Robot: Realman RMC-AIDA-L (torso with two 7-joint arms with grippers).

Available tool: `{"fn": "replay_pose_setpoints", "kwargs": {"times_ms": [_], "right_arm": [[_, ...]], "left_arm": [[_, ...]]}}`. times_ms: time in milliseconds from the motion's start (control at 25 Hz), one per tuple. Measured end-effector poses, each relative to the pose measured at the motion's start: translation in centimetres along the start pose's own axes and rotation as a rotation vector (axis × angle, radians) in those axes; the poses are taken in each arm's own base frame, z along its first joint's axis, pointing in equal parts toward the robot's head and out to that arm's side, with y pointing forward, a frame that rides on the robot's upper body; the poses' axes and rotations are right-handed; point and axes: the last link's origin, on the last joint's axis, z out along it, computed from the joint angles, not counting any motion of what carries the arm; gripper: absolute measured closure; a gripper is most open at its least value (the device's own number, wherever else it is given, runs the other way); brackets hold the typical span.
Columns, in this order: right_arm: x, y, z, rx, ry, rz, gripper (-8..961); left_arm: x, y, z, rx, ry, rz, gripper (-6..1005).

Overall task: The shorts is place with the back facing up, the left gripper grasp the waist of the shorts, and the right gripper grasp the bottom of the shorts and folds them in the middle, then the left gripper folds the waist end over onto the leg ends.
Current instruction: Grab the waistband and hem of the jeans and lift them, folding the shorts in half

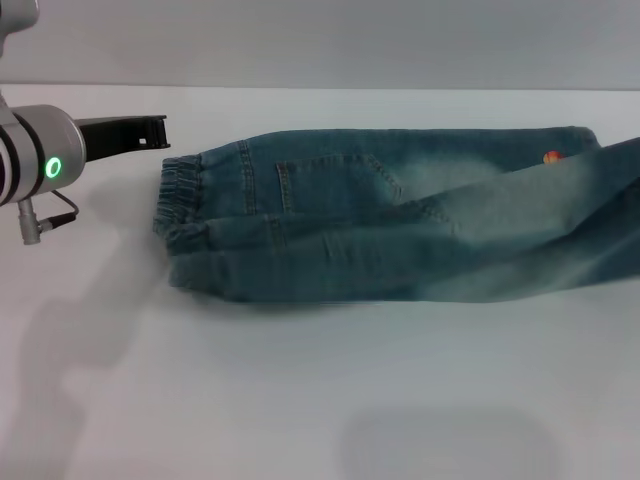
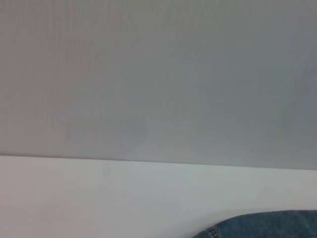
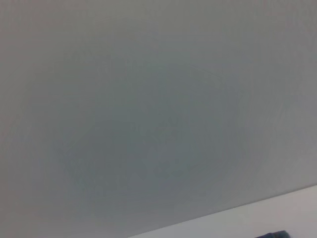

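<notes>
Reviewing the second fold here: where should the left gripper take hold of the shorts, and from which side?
Probably the waist of the shorts, the gathered elastic band at the robot's left end of the shorts, already folded lengthwise. The left gripper hovers just beyond that end, apart from the cloth, so coming in from the left suits. The bunched band gives a thick edge to pinch.

Shorts [image 1: 400, 225]: blue washed denim w/ pale faded patches, small orange-red print near one corner. Left gripper [image 1: 150, 130]: black jaws, silver-white wrist w/ black bands & green light ring. Worktop [image 1: 300, 400] white.
</notes>
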Motion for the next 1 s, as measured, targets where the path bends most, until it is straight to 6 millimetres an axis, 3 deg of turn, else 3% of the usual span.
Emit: {"fn": "replay_pose_setpoints", "kwargs": {"times_ms": [360, 720, 880, 1000], "right_arm": [[0.5, -1.1, 1.3, 0.007, 0.009, 0.051, 955], [0.5, -1.0, 1.6, -0.005, 0.012, 0.06, 955], [0.4, -0.9, 1.7, -0.01, 0.01, 0.058, 955], [0.1, -0.7, 1.8, -0.016, 0.006, 0.051, 955]], "left_arm": [[-0.2, -0.1, -0.3, 0.001, -0.013, 0.031, 914], [-2.7, 0.7, -3.7, -0.02, -0.252, 0.081, 912], [-3.5, 0.7, -4.2, -0.016, -0.334, 0.086, 911], [-4.3, 0.5, -4.4, -0.011, -0.398, 0.077, 728]]}}
